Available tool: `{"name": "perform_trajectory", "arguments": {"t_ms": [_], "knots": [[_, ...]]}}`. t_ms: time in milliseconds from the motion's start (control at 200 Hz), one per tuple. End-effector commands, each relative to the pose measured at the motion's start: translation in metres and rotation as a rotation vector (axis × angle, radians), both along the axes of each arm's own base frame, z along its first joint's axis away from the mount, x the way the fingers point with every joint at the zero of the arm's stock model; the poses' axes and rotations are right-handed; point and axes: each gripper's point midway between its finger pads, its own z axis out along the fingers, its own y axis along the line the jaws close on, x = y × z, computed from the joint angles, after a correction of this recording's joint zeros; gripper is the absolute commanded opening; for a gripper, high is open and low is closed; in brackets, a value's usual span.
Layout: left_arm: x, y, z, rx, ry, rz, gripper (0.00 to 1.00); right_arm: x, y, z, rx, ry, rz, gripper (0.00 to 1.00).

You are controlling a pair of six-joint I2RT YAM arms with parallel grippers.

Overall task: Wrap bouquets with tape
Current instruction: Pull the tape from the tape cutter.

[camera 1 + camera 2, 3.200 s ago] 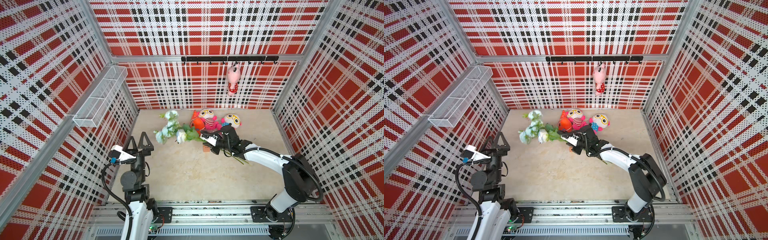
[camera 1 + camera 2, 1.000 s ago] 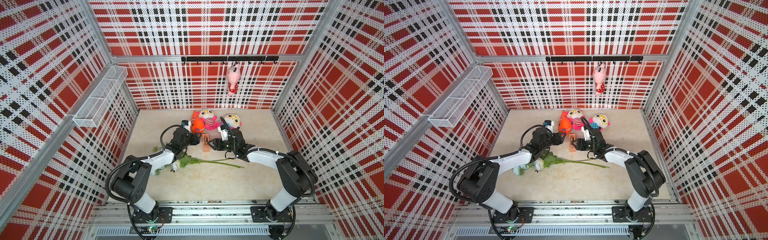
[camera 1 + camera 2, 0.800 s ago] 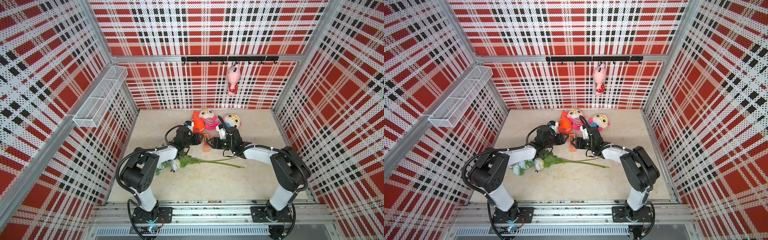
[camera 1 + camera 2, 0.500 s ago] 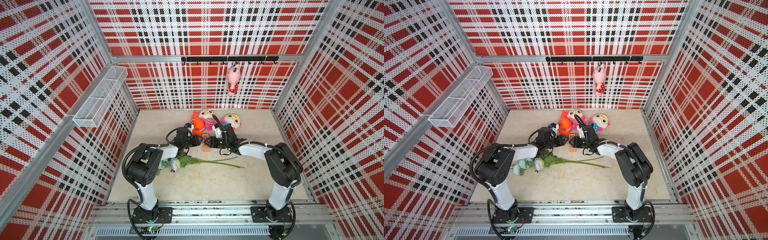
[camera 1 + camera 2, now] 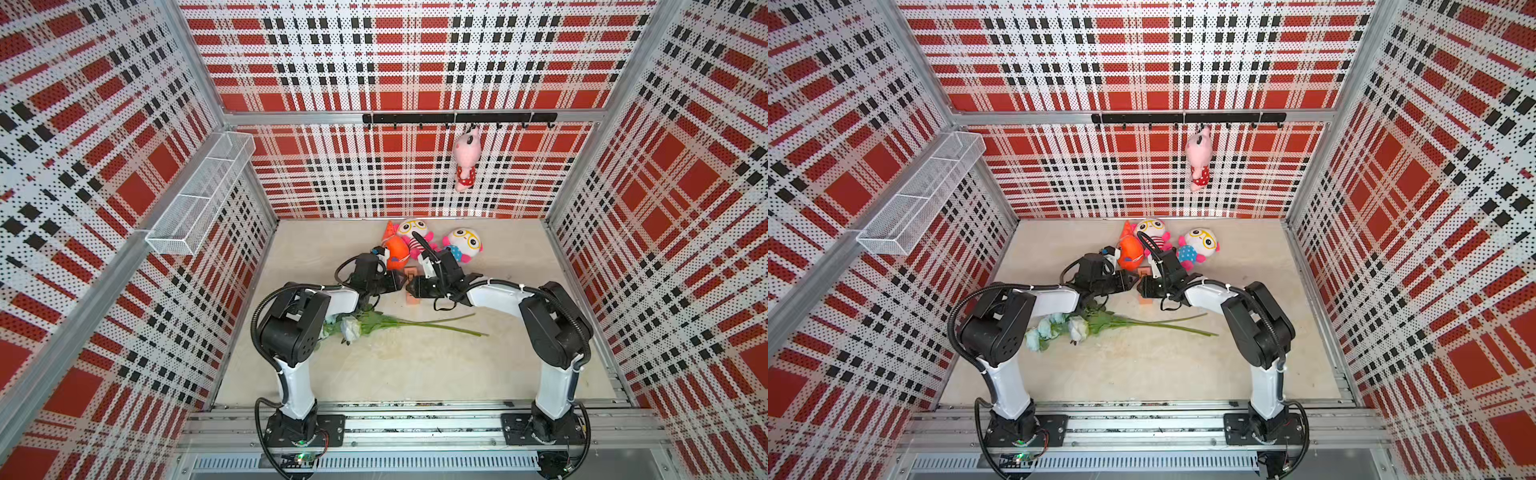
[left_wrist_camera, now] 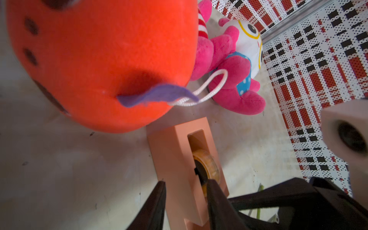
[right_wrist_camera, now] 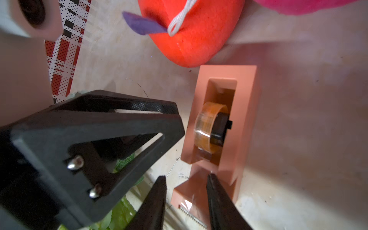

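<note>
Bouquet (image 5: 365,326) lies flat on table (image 5: 415,374) nearest the arm bases, blooms toward the L side, stems (image 5: 1175,326) pointing R; no gripper touches it. Just behind it, both arms meet at the tape (image 5: 411,286), a peach block w/ amber roll (image 7: 209,127) in its slot. L gripper (image 6: 185,191) is part open, jaws straddling one long wall of the block w/ one tip in the roll slot; contact can't be told. R gripper (image 7: 185,189) also part open, tips either side of the cutter end (image 7: 191,201), close to it, grip not clear. Orange plush (image 6: 99,59) sits right behind the tape, touching it; 2 pink dolls (image 5: 436,245) beyond. Pink toy (image 5: 465,158) hangs on back-wall rail.
</note>
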Motion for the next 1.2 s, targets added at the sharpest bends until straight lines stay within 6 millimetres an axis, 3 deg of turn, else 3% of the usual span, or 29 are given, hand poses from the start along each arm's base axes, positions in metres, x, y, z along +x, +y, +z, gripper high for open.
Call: {"name": "perform_trajectory", "arguments": {"t_ms": [0,356,696,857,1192], "knots": [[0.005,0.000,-0.003,0.005,0.007,-0.012,0.38,-0.002,-0.006,-0.016,-0.082,0.026,-0.014,0.37],[0.007,0.001,-0.007,0.015,0.014,-0.010,0.37,-0.001,-0.006,-0.022,-0.138,0.032,-0.020,0.29],[0.006,0.002,-0.009,0.017,0.019,-0.014,0.37,-0.004,0.007,-0.019,-0.159,0.025,0.007,0.25],[0.005,0.006,-0.009,0.018,0.019,-0.012,0.37,-0.004,0.001,-0.022,-0.203,0.027,-0.017,0.21],[0.004,0.006,-0.010,0.019,0.023,-0.018,0.36,-0.006,0.005,-0.015,-0.173,0.017,-0.001,0.14]]}}
